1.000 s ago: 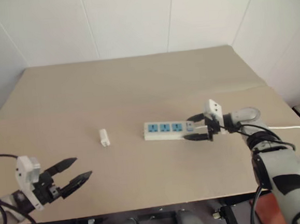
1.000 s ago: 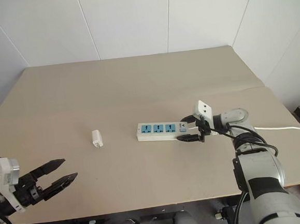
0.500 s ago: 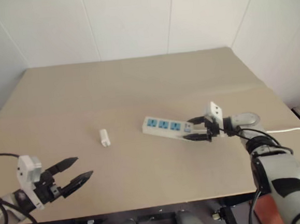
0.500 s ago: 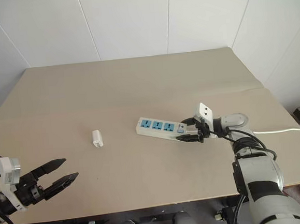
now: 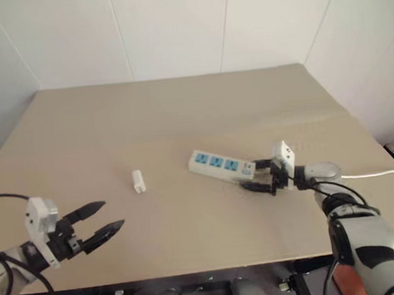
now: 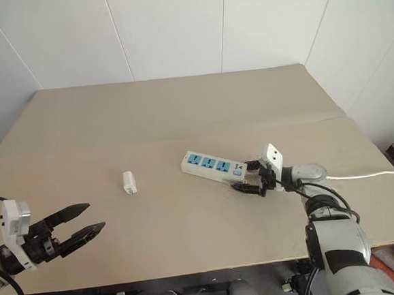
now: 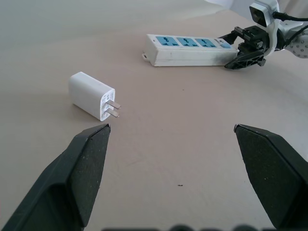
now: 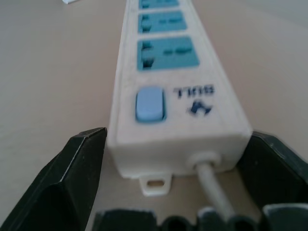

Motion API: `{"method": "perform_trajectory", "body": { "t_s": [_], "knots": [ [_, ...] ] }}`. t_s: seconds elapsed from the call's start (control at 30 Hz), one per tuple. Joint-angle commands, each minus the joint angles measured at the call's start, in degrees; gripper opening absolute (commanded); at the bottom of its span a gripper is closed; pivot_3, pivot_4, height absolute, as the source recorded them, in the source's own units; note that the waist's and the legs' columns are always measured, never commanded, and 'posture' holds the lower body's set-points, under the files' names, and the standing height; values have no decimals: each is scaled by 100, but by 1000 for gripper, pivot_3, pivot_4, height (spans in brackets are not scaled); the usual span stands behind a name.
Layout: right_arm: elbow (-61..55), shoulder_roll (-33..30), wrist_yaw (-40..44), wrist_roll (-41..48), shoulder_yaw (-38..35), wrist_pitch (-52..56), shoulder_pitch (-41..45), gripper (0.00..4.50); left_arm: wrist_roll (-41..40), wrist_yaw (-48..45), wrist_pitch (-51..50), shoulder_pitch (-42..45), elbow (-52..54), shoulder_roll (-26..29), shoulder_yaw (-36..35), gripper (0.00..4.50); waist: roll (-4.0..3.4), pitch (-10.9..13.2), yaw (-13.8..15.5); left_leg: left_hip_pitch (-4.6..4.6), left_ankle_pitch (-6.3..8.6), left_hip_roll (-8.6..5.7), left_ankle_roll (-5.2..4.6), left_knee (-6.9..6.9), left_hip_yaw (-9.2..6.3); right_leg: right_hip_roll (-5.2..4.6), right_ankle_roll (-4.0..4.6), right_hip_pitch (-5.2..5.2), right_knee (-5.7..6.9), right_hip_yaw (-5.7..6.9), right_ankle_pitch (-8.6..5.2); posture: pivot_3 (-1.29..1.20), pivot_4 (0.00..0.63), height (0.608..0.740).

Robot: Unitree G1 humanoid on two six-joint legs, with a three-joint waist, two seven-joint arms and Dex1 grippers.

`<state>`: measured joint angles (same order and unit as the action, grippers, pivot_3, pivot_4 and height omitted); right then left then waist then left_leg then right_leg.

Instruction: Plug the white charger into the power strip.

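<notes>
while power strip point(image 8: 173, 91) switch end sits between right gripper point(image 8: 175, 144) fingers

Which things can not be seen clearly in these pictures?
- Power strip: far end cut off by the right wrist view's edge.
- Cord: runs off the left eye view's edge.
- Charger: prints beside its prongs too small to read, left wrist view.
- Right end effector: contact with the strip unclear.

The right gripper point(image 5: 259, 175) has swung the power strip point(image 5: 220, 165) askew on the table
</notes>
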<state>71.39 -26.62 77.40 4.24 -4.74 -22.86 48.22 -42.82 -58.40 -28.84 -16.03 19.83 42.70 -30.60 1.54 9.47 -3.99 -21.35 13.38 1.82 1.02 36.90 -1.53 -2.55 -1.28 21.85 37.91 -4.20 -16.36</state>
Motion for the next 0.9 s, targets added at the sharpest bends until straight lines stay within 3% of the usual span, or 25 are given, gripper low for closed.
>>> {"method": "perform_trajectory", "body": {
  "t_s": [0.03,0.7,0.83,0.9],
  "knots": [
    [-185,-17,86,111,-84,-127,-128,4470,6,-19,50,44,40,51,19,4500,0,0,-2,-5,0,2,1,0,-1,2,0,6,0,1,0,0,150,740],
    [-216,308,-270,247,-267,-1,-134,4470,-26,69,55,-54,146,-4,108,4500,1,-1,-46,-16,1,5,1,-1,2,4,1,25,7,-4,0,0,150,740],
    [-203,319,-209,254,-300,96,-124,3433,-23,93,74,-86,178,-34,125,4500,1,-1,-86,-16,1,6,1,-2,2,5,0,25,8,-5,0,0,150,740],
    [-231,324,-235,240,-296,39,-150,3434,-25,108,74,-86,181,-47,134,4500,1,-1,-93,-17,1,5,1,-2,2,4,0,25,7,-5,0,0,150,740]
  ]
}}
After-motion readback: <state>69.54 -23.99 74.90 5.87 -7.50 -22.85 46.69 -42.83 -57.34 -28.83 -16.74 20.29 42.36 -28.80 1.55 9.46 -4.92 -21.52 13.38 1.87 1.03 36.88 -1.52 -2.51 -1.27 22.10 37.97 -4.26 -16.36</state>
